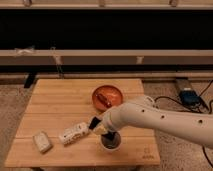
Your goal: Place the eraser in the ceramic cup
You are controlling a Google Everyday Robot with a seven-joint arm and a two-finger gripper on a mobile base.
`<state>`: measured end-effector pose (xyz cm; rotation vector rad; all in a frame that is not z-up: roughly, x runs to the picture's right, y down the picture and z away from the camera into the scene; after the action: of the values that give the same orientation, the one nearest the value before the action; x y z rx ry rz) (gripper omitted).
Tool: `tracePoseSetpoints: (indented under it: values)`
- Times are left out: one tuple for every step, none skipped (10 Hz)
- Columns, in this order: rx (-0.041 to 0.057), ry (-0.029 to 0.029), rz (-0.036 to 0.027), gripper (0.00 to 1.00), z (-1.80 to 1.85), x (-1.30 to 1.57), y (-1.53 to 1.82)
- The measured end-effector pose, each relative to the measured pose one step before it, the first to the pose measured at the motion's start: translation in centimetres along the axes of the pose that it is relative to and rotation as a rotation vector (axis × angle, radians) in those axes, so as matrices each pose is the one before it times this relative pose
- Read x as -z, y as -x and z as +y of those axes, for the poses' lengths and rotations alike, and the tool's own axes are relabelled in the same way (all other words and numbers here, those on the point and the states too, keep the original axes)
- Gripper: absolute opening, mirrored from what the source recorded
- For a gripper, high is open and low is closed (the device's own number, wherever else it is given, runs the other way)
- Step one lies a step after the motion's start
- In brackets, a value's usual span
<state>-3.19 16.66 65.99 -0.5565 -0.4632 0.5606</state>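
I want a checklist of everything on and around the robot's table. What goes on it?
Surface: wooden table, light slats.
Job's things: ceramic cup near the front edge; eraser dark, at the claw, just left of and above the cup.
Clutter: orange-brown bowl with something in it; white bottle lying down; beige packet.
Claw: claw over the cup.
Cables: black cable and blue box on the floor.
Surroundings: dark shelving behind.

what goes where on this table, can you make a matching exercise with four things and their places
Things:
1. end effector
2. ceramic cup
3. orange-brown bowl
4. beige packet

Places:
A. near the table's front left corner
B. front edge, right of the white bottle
C. back, middle of the table
D. just above the cup's rim

Pairs: 1-D, 2-B, 3-C, 4-A
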Motion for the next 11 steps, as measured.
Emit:
tracePoseSetpoints:
  values:
    - [-0.00735,0.00250,0.00013,0.31,0.130,-0.036,-0.085]
    - [-0.00797,0.00180,-0.00136,0.41,0.095,-0.034,-0.080]
    - [-0.00893,0.00013,-0.00240,0.51,-0.022,0.016,-0.101]
    - [-0.01135,0.00083,-0.00288,0.61,-0.078,-0.010,-0.169]
    - [-0.01301,0.00133,-0.00236,0.71,-0.139,-0.031,-0.276]
    - [-0.01357,0.00084,-0.00199,0.78,-0.196,-0.026,-0.314]
    - [-0.01308,0.00067,-0.00262,0.80,-0.190,-0.006,-0.292]
    - [-0.01020,-0.00052,-0.00343,0.80,-0.219,0.066,-0.255]
    - [-0.00973,0.00056,-0.00444,0.80,-0.202,0.074,-0.281]
    - [-0.00455,-0.00043,-0.00222,0.80,-0.093,0.084,-0.164]
    - [-0.00309,0.00045,-0.00323,0.80,-0.013,0.075,-0.091]
